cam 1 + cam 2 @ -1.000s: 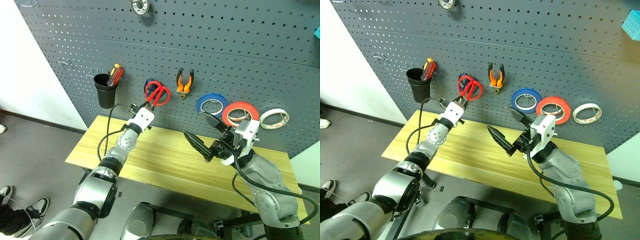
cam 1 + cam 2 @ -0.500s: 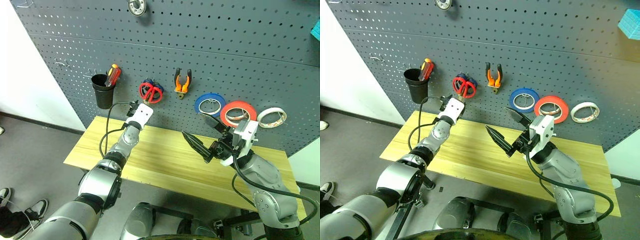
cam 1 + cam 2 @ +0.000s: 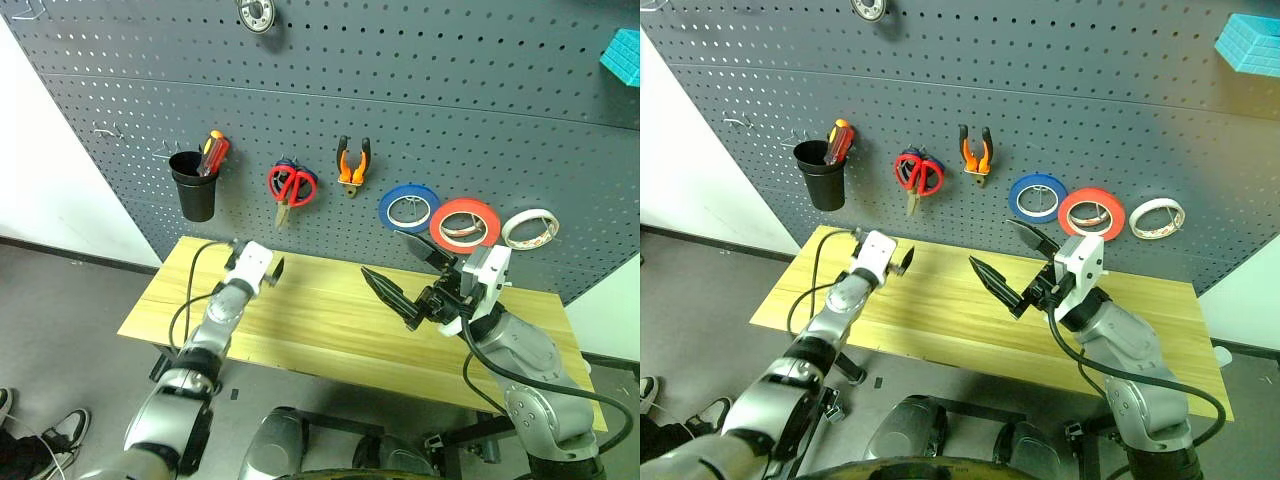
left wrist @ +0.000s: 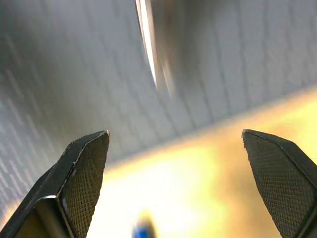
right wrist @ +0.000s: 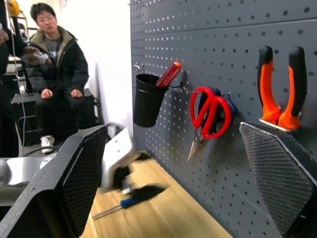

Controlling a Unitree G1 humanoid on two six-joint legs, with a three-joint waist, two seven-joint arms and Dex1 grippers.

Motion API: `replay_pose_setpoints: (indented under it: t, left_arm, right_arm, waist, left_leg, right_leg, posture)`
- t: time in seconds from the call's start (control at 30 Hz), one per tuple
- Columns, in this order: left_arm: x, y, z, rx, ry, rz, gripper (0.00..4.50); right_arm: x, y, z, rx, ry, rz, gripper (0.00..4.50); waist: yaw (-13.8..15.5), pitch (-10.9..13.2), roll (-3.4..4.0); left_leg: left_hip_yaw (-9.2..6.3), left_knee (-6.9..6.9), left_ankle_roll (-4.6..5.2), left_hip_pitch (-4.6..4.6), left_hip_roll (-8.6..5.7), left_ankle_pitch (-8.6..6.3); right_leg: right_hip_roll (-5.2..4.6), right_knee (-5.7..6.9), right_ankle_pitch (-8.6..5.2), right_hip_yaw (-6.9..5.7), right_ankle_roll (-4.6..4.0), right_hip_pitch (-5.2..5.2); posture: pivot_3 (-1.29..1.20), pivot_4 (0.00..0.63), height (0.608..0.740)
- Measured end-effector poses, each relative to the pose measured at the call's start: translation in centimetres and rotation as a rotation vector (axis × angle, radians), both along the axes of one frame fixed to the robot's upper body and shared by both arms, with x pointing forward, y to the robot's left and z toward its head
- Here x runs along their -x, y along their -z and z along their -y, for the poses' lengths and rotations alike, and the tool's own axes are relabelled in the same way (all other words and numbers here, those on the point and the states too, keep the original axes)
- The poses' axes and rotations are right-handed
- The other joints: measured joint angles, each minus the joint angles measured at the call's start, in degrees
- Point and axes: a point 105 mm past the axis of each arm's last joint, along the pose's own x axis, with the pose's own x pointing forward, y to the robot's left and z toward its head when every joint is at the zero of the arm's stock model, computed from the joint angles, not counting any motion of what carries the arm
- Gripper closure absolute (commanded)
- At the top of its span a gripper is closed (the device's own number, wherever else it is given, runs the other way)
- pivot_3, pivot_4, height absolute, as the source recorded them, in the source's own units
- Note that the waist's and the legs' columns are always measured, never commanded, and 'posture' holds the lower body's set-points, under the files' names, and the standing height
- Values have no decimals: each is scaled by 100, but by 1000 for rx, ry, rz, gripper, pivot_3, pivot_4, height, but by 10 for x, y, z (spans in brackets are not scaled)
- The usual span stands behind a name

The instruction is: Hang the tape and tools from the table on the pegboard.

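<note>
On the pegboard (image 3: 450, 100) hang the red-handled scissors (image 3: 290, 187), the orange-and-black pliers (image 3: 351, 165) and the red tape (image 3: 465, 224). My left gripper (image 3: 268, 270) is open and empty, low over the left part of the table (image 3: 330, 320), below and left of the scissors. The blue-handled screwdriver (image 5: 130, 202) lies on the table just by that gripper. My right gripper (image 3: 383, 254) hangs open and empty above the table's middle, pointing at the board.
A black cup (image 3: 193, 185) with a red-and-yellow screwdriver hangs left of the scissors. A blue roll (image 3: 409, 208) and a whitish roll (image 3: 527, 228) flank the red tape. Blue scissor handles (image 5: 230, 106) show behind the red ones. A person (image 5: 54, 74) sits beyond the table's left end.
My left gripper has opened and let go of the red scissors, which now hang on the board. It has dropped down and to the left toward the table. The right arm has stayed put.
</note>
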Motion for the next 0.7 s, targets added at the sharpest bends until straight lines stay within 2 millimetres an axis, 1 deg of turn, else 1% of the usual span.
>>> replay_pose_setpoints:
  t: [0.07, 0.17, 0.23, 0.3, 0.43, 0.53, 0.7]
  left_arm:
    - [6, 8, -12, 18, -42, -128, 25]
    - [7, 10, -24, 50, -126, -245, 25]
    - [2, 9, -24, 95, -171, -311, 25]
    - [-6, 4, -19, 126, -185, -354, 25]
    - [-16, 2, -19, 124, -225, -415, 25]
    - [-16, 12, -26, 116, -281, -484, 25]
    - [-3, 33, -38, 95, -339, -579, 25]
  right_arm:
    - [0, 0, 0, 0, 0, 0, 0]
    - [0, 1, 0, 0, 0, -2, 0]
    - [1, 1, 0, 0, 0, -4, 0]
    - [1, 2, -1, 0, -3, -6, 0]
    - [2, 4, -1, 2, -6, -16, 0]
    - [3, 5, -1, 4, -7, -21, 0]
    - [5, 5, -1, 11, -11, -22, 0]
  waist:
    - [22, 0, 0]
    - [37, 1, 0]
    - [41, 1, 0]
    - [36, 1, 0]
    - [0, 1, 0]
    - [-74, 1, -1]
    - [-124, 2, -3]
  left_leg:
    - [-8, 1, -1, 11, 1, 0]
    - [-13, 0, -2, 33, 2, 0]
    - [-15, 0, -2, 40, 2, -1]
    - [-13, 0, -2, 42, 1, -1]
    - [-10, -8, -2, 42, -2, -1]
    - [-10, -10, -2, 41, -4, -1]
    - [-10, -10, -2, 41, -1, -2]
  right_leg:
    - [-1, 4, -2, -2, 0, 9]
    - [-2, 3, -5, -2, 0, 30]
    - [-3, 0, -5, -2, 0, 39]
    - [-4, -3, -4, -2, 1, 42]
    - [-2, -7, -4, 0, 4, 41]
    - [-1, -8, -5, 0, 4, 40]
    - [-3, -10, -5, 0, 3, 39]
  posture:
    - [278, 49, 718]
    - [279, 53, 718]
    - [278, 54, 718]
    - [277, 53, 718]
    - [271, 53, 718]
    - [267, 53, 718]
    - [265, 56, 718]
